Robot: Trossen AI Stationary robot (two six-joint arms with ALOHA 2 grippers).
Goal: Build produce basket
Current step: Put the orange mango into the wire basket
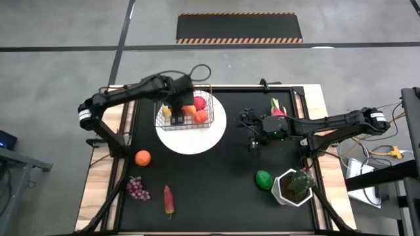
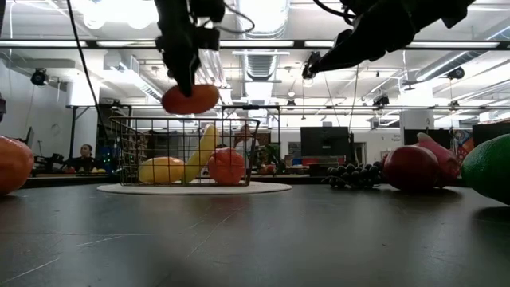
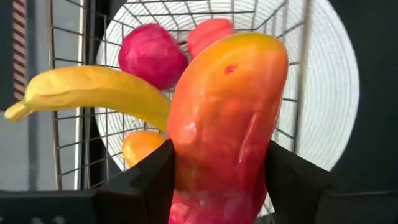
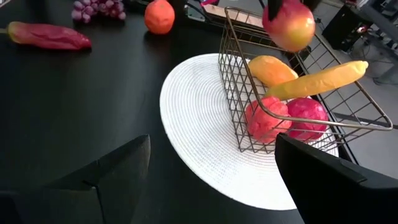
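My left gripper (image 1: 176, 105) hangs over the wire basket (image 1: 186, 113) and is shut on an orange-red mango (image 2: 190, 99), which is above the basket's rim. The basket stands on a round white plate (image 1: 209, 137). Inside it are a yellow banana (image 4: 317, 81), two red apples (image 4: 267, 118) and a yellow-orange fruit (image 4: 270, 68). My right gripper (image 1: 252, 136) is open above the table, to the right of the plate, and holds nothing. On the table lie the orange (image 1: 142, 157), grapes (image 1: 136, 189), chilli (image 1: 168, 200), lime (image 1: 264, 178) and dragon fruit (image 1: 277, 108). My left gripper pinches the mango (image 3: 227, 118) between its two fingers (image 3: 155, 177), one on each long side near one end (image 3: 217, 186). The fingers come from above, pointing down. The mango is lifted clear, lying roughly level under the fingertips above the basket's open top.
A green plant in a white pot (image 1: 293, 187) stands at the table's near right, beside the lime. Bare black table shows between the plate and the chilli (image 4: 46, 36). The table's wooden edges (image 1: 105, 170) frame the black mat.
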